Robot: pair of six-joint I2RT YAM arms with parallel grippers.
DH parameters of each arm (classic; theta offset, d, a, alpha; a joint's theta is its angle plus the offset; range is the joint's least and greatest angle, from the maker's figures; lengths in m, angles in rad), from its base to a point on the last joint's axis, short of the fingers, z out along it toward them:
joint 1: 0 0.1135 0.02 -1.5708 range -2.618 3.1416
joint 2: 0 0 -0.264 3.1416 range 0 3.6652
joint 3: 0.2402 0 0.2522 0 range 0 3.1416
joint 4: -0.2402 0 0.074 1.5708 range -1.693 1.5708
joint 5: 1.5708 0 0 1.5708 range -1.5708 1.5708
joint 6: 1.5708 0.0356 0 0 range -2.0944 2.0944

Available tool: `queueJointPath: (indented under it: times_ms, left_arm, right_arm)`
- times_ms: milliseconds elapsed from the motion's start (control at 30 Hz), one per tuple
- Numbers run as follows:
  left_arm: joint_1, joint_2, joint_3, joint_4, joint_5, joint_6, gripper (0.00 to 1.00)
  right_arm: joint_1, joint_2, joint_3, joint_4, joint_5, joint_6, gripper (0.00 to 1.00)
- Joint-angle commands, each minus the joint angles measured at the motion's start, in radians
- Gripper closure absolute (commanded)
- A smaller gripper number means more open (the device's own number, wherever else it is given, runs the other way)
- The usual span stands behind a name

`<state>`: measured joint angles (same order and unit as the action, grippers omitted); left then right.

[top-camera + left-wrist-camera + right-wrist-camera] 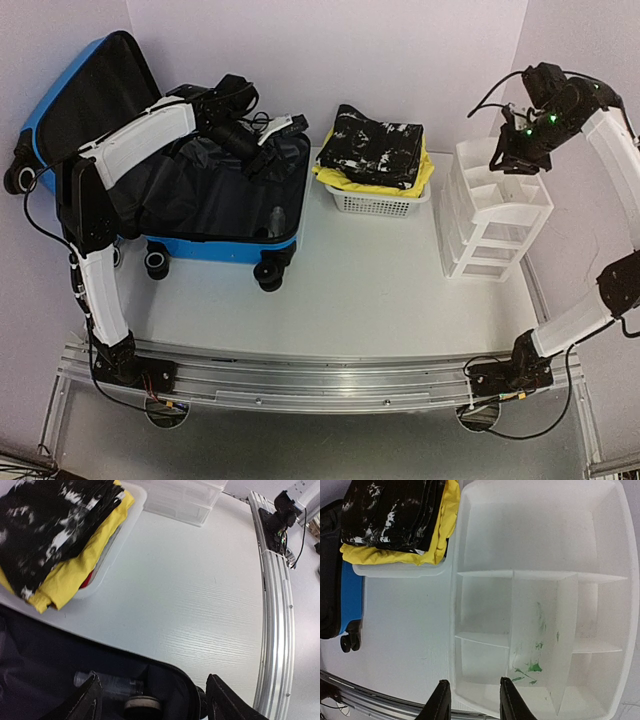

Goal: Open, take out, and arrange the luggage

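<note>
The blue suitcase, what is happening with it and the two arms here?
The luggage lies open on the table. The left gripper hangs open above its black interior, holding nothing. The right gripper, jaws apart and empty, hovers over the white drawer unit. Folded clothes sit in the basket.

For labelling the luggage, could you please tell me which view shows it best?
Top external: the luggage lies open, lid raised, wheels visible. Left wrist shows only a corner of its black interior; right wrist a blue edge and one wheel.
</note>
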<state>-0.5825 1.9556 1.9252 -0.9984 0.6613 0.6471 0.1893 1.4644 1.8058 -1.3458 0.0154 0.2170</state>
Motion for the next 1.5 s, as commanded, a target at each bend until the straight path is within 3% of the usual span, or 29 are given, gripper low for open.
queueJointPath:
  times_ms: [0, 67, 167, 333, 567, 800, 1000, 1467]
  left_arm:
    - [-0.053, -0.006, 0.094, 0.125, 0.084, 0.011, 0.3]
    - [-0.053, 0.015, 0.123, 0.155, 0.101, -0.081, 0.31]
    - [-0.05, 0.004, 0.122, 0.182, 0.063, -0.157, 0.31]
    - [-0.002, -0.084, 0.047, 0.164, -0.034, -0.262, 0.22]
    - [0.104, -0.223, -0.104, 0.082, -0.122, -0.326, 0.15]
    - [0.118, -0.281, -0.154, 0.071, -0.081, -0.313, 0.15]
    - [0.118, -0.279, -0.146, 0.08, -0.073, -0.316, 0.15]
    - [0.119, -0.258, -0.127, 0.079, -0.064, -0.304, 0.15]
  right_arm:
    - [0.083, 0.063, 0.148, -0.21, 0.059, 0.102, 0.61]
    - [0.18, 0.1, 0.215, -0.225, 0.203, 0.167, 0.41]
    - [0.342, 0.173, 0.246, -0.254, 0.433, 0.203, 0.2]
    - [0.499, 0.382, 0.268, -0.402, 0.794, 0.195, 0.09]
    - [0.514, 0.544, 0.209, -0.412, 1.036, 0.169, 0.08]
    - [0.512, 0.646, 0.118, -0.412, 1.268, 0.145, 0.07]
    - [0.51, 0.686, -0.021, -0.413, 1.315, 0.159, 0.05]
    - [0.501, 0.654, -0.065, -0.413, 1.514, 0.065, 0.08]
